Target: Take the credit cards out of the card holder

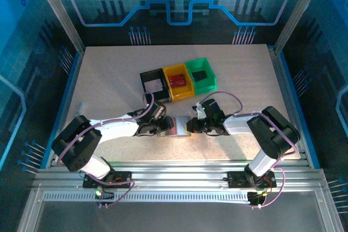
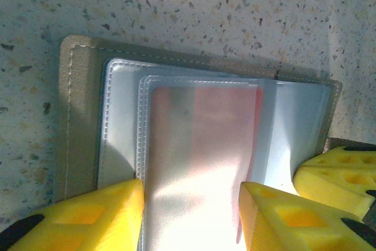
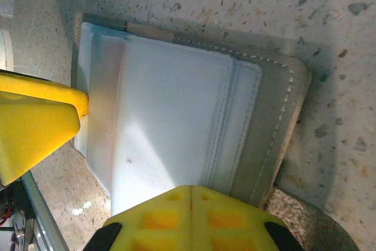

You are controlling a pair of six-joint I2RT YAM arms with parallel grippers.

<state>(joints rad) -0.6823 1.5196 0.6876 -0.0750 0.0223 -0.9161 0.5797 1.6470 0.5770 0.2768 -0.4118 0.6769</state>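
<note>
Top external view.
A: Which step is this?

B: Extraction, I judge. The card holder (image 1: 175,126) lies open on the table (image 1: 244,80) between my two arms, just in front of the bins. A reddish credit card (image 2: 205,127) sits inside a see-through sleeve (image 2: 123,121), so it is not yet out.

A: And the grippers?

B: Left wrist view: the left gripper (image 2: 191,195) has its jaws part-way apart, astride that sleeve. Whether the pads bear on its edges I cannot tell. Right wrist view: the right gripper (image 3: 191,195) has its jaws pressed together with nothing between them. Its tips sit at the holder's near edge and appear to pin it down.

A: What does the next move call for?

B: I need a firm pinch on the card alone, then a pull along the sleeve's mouth while the right arm keeps the cover flat. Otherwise I expect the whole holder to drag.

A: And the bins?

B: The black bin (image 1: 154,84) holds a pale flat piece, the yellow bin (image 1: 178,80) a reddish one, probably a card. The green bin (image 1: 202,75) holds a small black block.
</note>
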